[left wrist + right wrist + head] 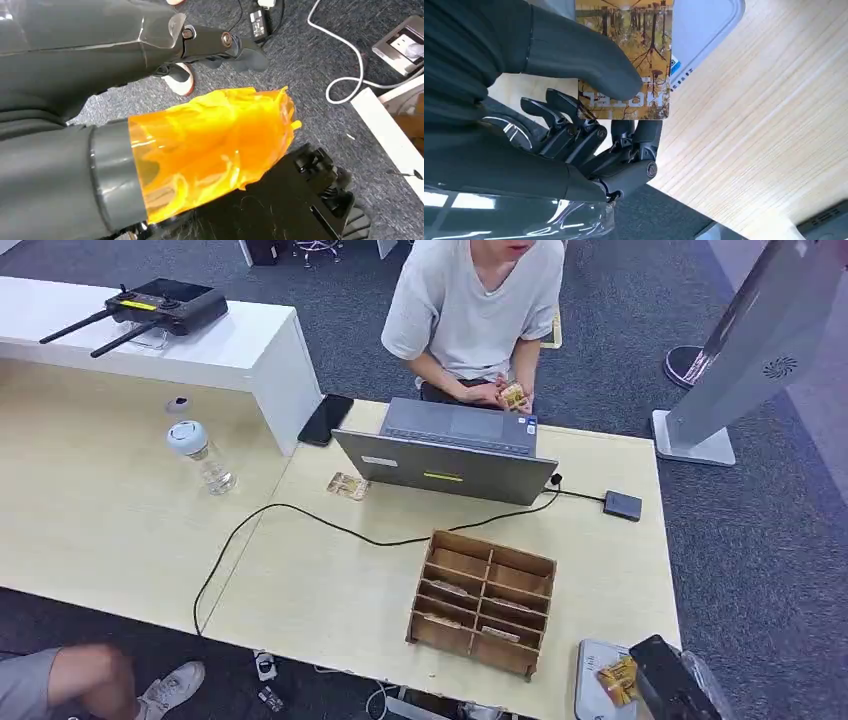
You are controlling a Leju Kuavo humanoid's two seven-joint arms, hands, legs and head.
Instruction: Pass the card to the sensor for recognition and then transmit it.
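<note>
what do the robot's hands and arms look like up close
The right hand has a thick smooth grey thumb, dark jointed fingers with small round pivot pins, and a glossy dark cover behind. The left thumb is wrapped in crinkled clear orange film over a smooth grey cuff.

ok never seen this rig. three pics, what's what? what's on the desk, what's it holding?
It is a humanoid robot with two arms and fingered hands. The wide picture is its head camera, looking down at a wooden table. On it stand a laptop, a wooden divider box, a water bottle and a small black sensor on a cable. A person sits opposite. The other two come from wrist cameras. The right hand pinches a yellow card over a grey tray. The left hand, its thumb wrapped in orange film, hangs over the carpet.
</note>
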